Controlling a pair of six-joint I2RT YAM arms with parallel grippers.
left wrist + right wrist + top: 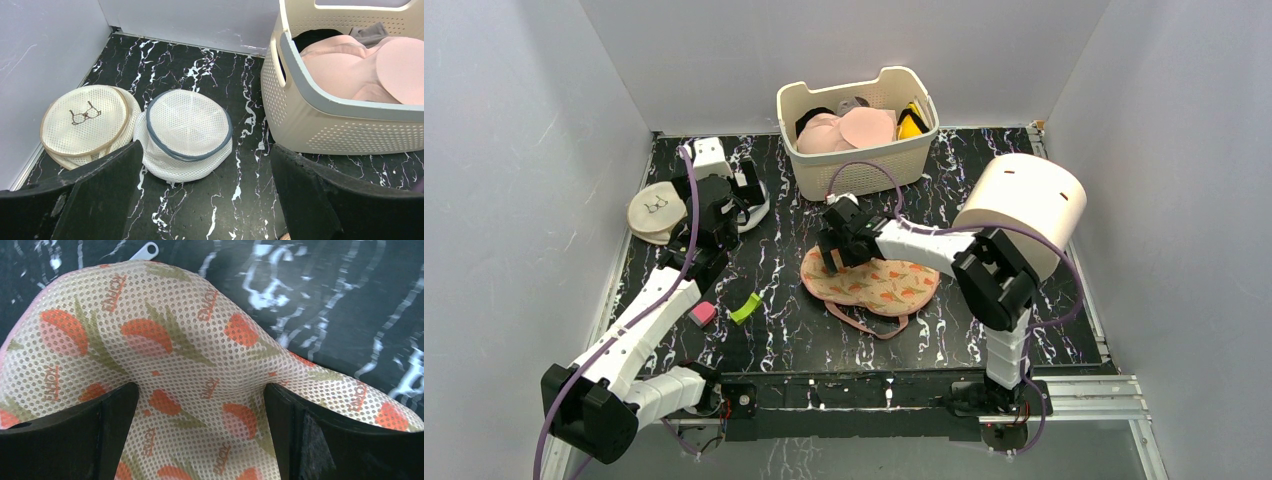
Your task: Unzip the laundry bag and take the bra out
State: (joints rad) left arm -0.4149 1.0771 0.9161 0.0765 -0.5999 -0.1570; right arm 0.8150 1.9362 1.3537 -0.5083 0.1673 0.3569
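So the right gripper (pixel 200 395) hangs wide open and empty with the laundry bag (pixel 165 325) right under it; I'd reach forward-left for the zipper pull (pixel 146 250) and pinch only the tab, not the mesh.

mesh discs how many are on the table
2, both by the left edge of the table: a tan-rimmed disc next to the wall and a grey-rimmed disc touching its right side. More could hide in the basket.

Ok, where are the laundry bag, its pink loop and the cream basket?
laundry bag (pixel 896 285): top view, carrot-print cloth on its right half.
pink loop (pixel 869 328): top view, the cord's near bend.
cream basket (pixel 864 160): top view, perforated front wall.
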